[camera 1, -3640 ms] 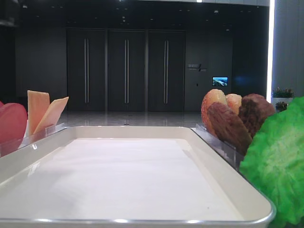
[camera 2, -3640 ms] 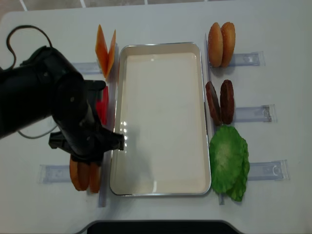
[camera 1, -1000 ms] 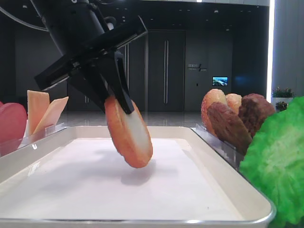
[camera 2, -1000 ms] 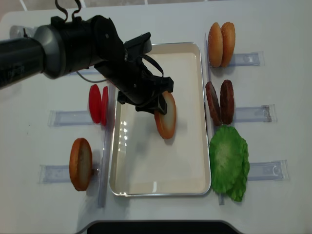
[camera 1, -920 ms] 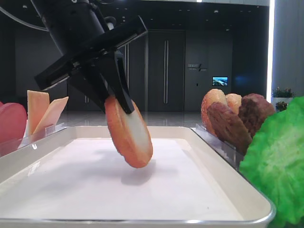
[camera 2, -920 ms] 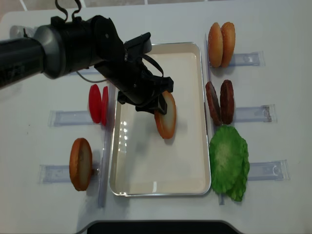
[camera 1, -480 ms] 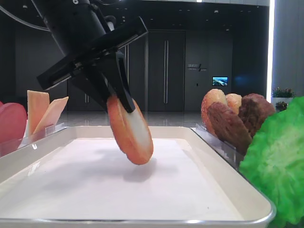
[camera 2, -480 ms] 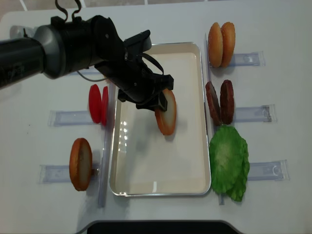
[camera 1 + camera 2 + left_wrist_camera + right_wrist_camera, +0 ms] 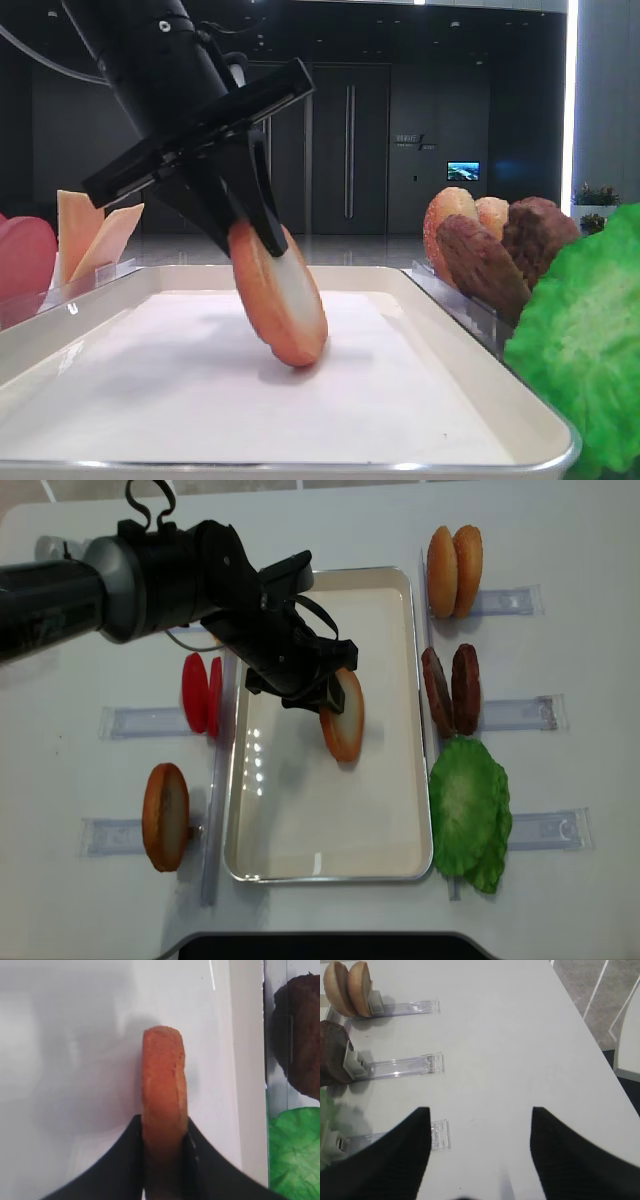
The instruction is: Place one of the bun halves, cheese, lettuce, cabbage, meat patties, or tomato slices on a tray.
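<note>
Bun half (image 9: 342, 715): clamped on edge in left hand (image 9: 322, 690), tilted, lower rim at or just above tray (image 9: 330, 865) lining. Release outstanding. Right hand (image 9: 477, 1160): apart, idle over table (image 9: 510, 1035).

low view: tray (image 9: 60, 340) rim level | realsense: straight overhead, same tray | wrists: close, looking down
</note>
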